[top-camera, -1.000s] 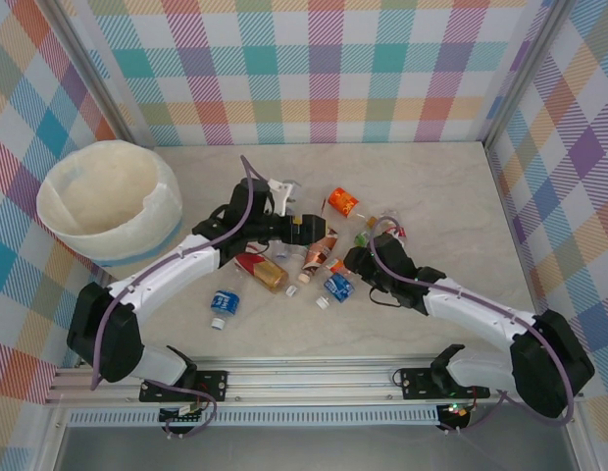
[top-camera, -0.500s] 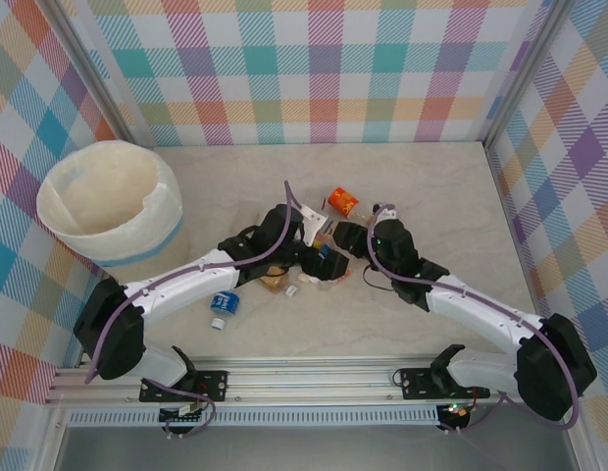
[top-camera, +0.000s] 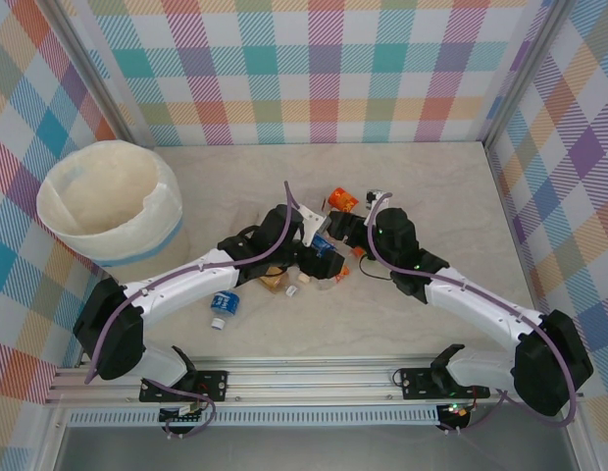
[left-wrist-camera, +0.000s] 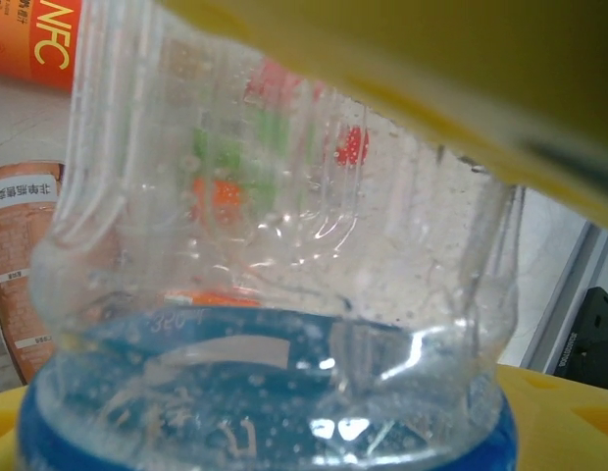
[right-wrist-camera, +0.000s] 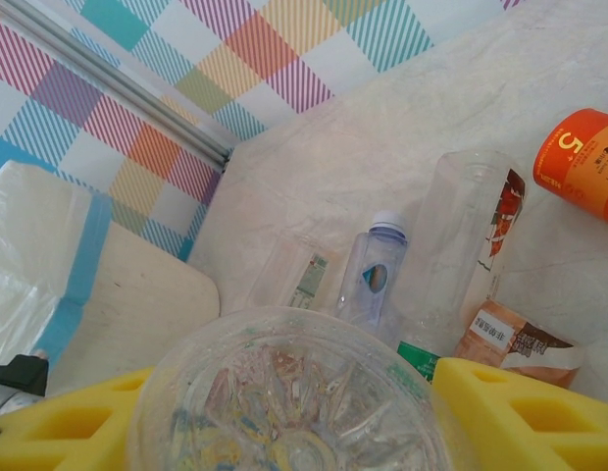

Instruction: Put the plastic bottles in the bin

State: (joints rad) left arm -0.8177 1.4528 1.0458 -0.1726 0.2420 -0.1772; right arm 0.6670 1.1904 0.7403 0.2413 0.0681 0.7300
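Observation:
Crushed plastic bottles lie in a heap at mid table. My left gripper [top-camera: 324, 257] reaches over the heap, its yellow pads closing on a clear bottle with a blue label [left-wrist-camera: 284, 245] that crowds the left wrist view. My right gripper [right-wrist-camera: 289, 412] is shut on a clear bottle [right-wrist-camera: 284, 383], whose ribbed base faces the camera between the yellow fingers [right-wrist-camera: 520, 412]. The right gripper [top-camera: 351, 234] sits just right of the left one. An orange-labelled bottle [top-camera: 340, 199] lies behind them. The bin [top-camera: 64, 231], a white tub with a pale blue band, stands at the far left.
A blue-labelled bottle [top-camera: 224, 306] lies alone in front of the left arm, with a brown one [top-camera: 275, 282] under that arm. Beyond the held bottle lie a white-capped bottle [right-wrist-camera: 375, 275], a tall clear bottle [right-wrist-camera: 471, 245] and a brown-labelled one [right-wrist-camera: 510, 343]. Checked walls enclose the table.
My left gripper has moved lower over the heap and narrowed onto the blue-labelled bottle. My right gripper has carried its clear bottle back and to the left, toward the orange bottle.

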